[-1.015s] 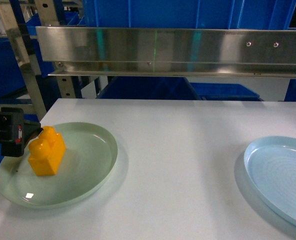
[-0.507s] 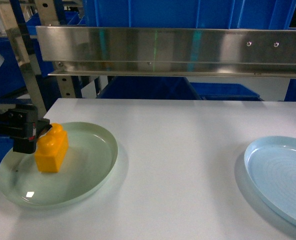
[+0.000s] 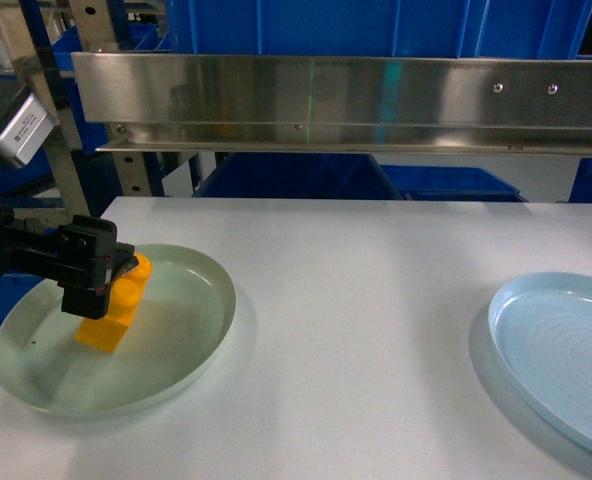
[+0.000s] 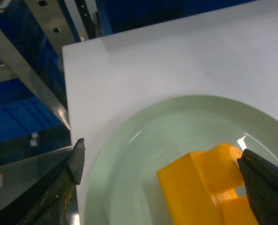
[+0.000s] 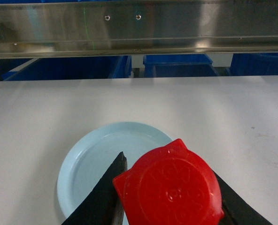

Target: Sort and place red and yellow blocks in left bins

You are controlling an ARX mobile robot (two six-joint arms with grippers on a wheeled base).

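Left wrist view: the left gripper [image 4: 160, 173] stands spread around the yellow block [image 4: 205, 190] on the green plate [image 4: 129, 187], not closed. The right gripper [image 5: 169, 194] clamps the red block [image 5: 169, 187] above the pale-blue plate [image 5: 89, 164]. Neither block is binned yet.

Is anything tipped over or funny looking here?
The yellow block looks tilted on the green plate, leaning against the left end effector. The right end effector holds a red block above the pale-blue plate.
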